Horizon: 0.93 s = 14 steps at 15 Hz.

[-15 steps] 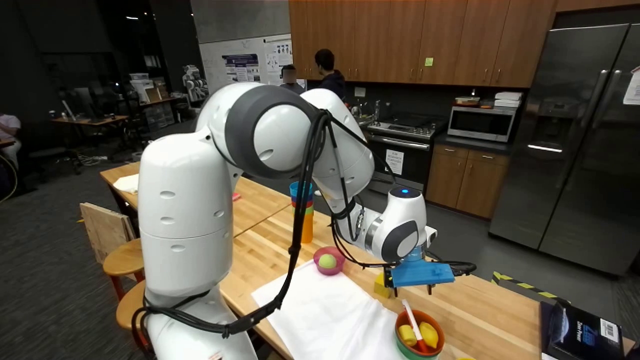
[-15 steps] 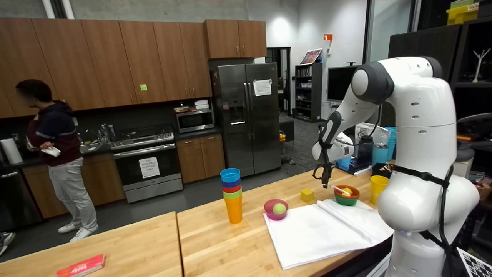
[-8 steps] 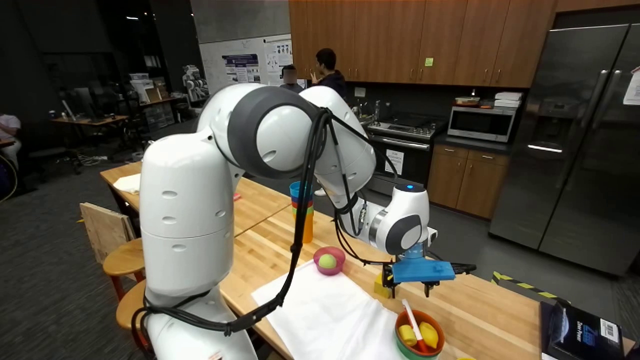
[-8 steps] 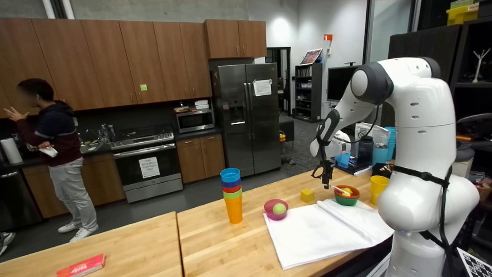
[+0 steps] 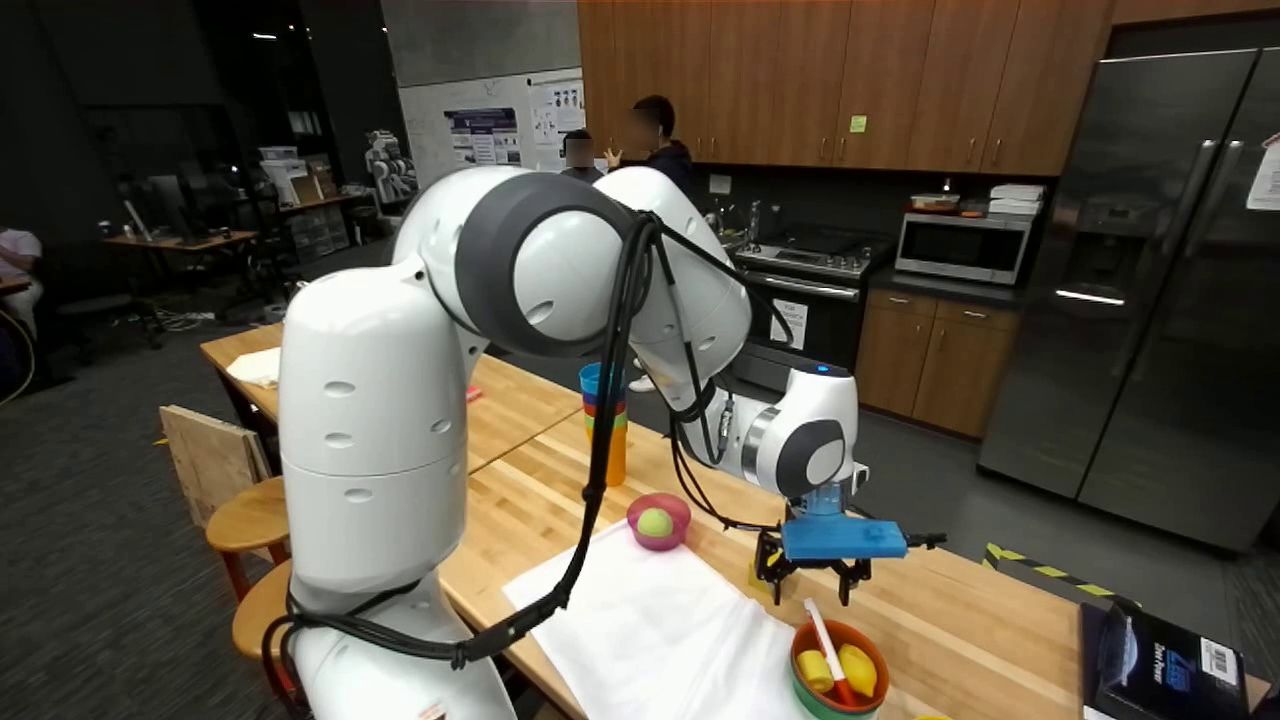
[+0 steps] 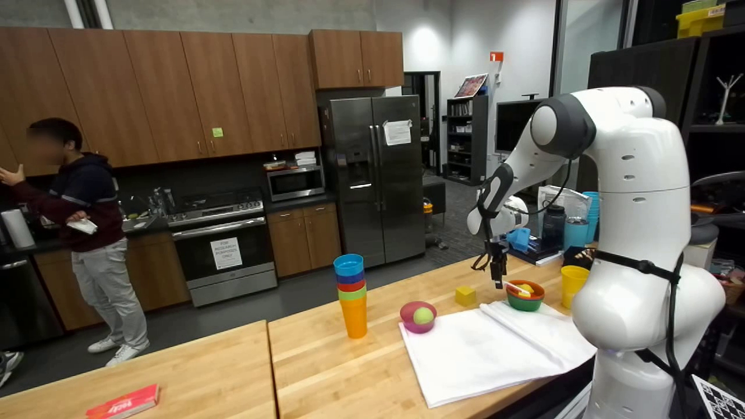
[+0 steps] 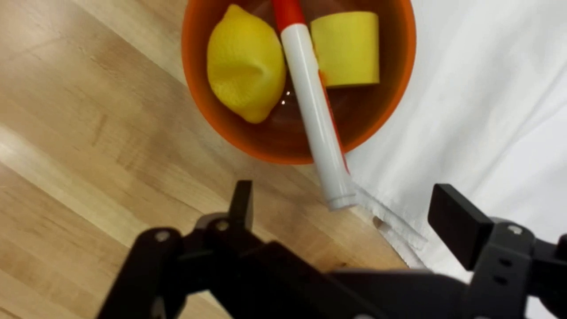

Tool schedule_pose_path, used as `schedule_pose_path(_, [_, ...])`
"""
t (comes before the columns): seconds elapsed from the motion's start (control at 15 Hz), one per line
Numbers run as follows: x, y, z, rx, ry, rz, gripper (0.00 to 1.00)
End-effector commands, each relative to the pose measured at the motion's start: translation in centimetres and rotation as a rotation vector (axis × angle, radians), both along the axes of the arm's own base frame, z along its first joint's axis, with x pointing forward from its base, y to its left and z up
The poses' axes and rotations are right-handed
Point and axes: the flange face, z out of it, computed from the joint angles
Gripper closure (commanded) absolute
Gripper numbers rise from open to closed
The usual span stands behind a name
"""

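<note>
My gripper (image 7: pixel 346 204) is open with nothing held, its black fingers (image 7: pixel 460 226) wide apart on either side of a marker's free end. The white marker (image 7: pixel 312 99) with a red cap leans over the rim of an orange bowl (image 7: pixel 252 149), its white end sticking out towards me. A lemon (image 7: pixel 246 66) and a yellow block (image 7: pixel 347 48) lie in the bowl beside it. In an exterior view the gripper (image 5: pixel 811 597) hangs above the marker's raised tip, apparently without contact. A yellow cube (image 6: pixel 465 295) sits on the table, partly hidden behind the gripper in an exterior view.
A white cloth (image 6: pixel 483 355) lies beside the bowl. A pink bowl (image 6: pixel 409 326) holding a green ball (image 6: pixel 423 315), stacked cups (image 6: pixel 355 317) and a yellow cup (image 6: pixel 573 286) stand on the wooden table. A black box (image 5: pixel 1165 660) lies at its end. A person (image 6: pixel 93 215) stands by the counter.
My gripper has tilted and come slightly lower, its fingertips shifting towards the bowl and the marker. The jaws have stayed wide apart. In the background the person has raised a hand.
</note>
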Motion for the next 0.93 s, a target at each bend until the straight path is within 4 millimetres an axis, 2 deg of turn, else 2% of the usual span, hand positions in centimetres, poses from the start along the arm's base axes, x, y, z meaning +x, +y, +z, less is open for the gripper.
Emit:
schedule_pose_path(0.0, [-0.8, -0.3, 1.0, -0.01, 0.024, 0.002, 0.0])
schedule_pose_path(0.67, [-3.1, -0.4, 1.1, -0.046, 0.035, -0.002, 0.0])
schedule_pose_path(0.87, [-2.5, -0.6, 0.3, -0.033, 0.045, -0.005, 0.0])
